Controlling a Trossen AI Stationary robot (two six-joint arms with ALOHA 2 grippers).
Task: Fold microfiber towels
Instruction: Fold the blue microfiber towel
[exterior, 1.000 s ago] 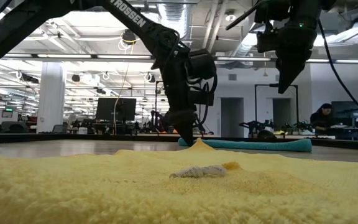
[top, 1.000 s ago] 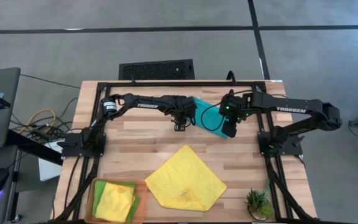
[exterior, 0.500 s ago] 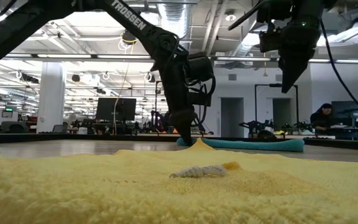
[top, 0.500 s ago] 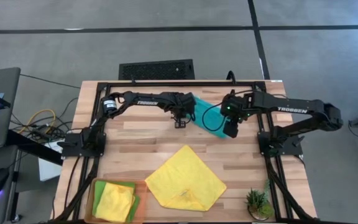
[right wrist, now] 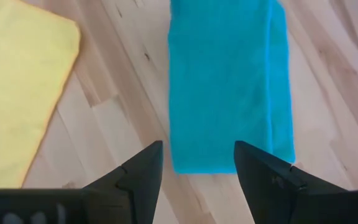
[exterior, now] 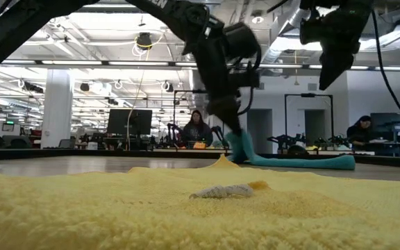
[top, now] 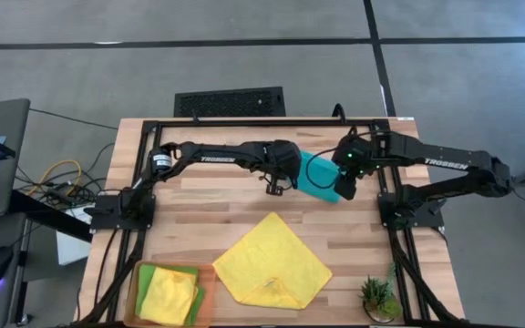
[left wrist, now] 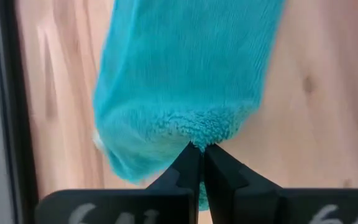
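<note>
Now left hand [left wrist: 199,148] pinches teal towel's [left wrist: 185,74] edge

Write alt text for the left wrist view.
The left claw, shut, pinches the fuzzy edge of a teal microfiber towel, which hangs folded over above a light wooden table. A dark frame rail runs along one side of the picture.

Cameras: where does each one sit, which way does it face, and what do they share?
High: overhead, facing down; both arms, teal towel.
Low: table height, facing across yellow towel; arms overhead.
Left wrist: left gripper shut on teal towel.
Right wrist: open right gripper above it.
All share the teal towel.
</note>
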